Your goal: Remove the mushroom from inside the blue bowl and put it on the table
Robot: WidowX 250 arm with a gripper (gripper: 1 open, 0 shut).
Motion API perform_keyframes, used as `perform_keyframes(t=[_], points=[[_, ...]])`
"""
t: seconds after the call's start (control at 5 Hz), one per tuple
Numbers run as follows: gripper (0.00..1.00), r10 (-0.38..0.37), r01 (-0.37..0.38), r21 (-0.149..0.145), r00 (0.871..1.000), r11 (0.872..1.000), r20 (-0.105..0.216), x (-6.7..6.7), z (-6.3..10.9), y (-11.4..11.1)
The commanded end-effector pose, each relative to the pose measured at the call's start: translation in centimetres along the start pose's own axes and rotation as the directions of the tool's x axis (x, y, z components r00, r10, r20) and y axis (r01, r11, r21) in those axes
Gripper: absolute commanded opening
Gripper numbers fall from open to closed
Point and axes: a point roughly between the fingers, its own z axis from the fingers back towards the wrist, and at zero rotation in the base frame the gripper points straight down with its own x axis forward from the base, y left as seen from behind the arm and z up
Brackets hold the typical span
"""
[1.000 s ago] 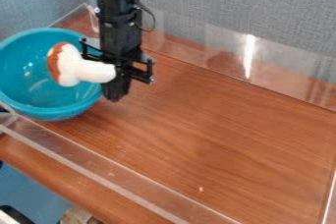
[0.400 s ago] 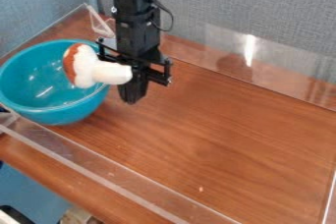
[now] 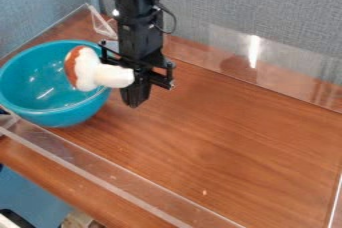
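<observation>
I see the black end effector (image 3: 135, 90) pointing down, clenched on the cream stem of the small orange-capped toy mushroom (image 3: 90, 68). The mushroom hangs over the right rim of the glossy turquoise-blue plastic bowl (image 3: 34, 94), which rests on the reddish-brown wood-grain table (image 3: 234, 137).

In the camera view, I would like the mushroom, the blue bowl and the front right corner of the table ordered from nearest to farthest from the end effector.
1. mushroom: gripped by the end effector, sticking out to its left in the picture.
2. blue bowl: just left and below, its rim close by.
3. front right corner of the table: far off, at the lower right.
</observation>
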Motion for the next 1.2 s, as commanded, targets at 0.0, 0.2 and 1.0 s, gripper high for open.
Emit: perform_keyframes(t=[0.0, 0.2, 1.0], points=[[0.00, -0.003, 0.002, 0.014, 0.998, 1.000, 0.067, 0.07, 1.49, 0.54], [0.00, -0.006, 0.005, 0.010, 0.997, 1.000, 0.071, 0.04, 1.34, 0.57], [0.00, -0.026, 0.026, -0.004, 0.995, 1.000, 0.092, 0.24, 0.78, 0.02]])
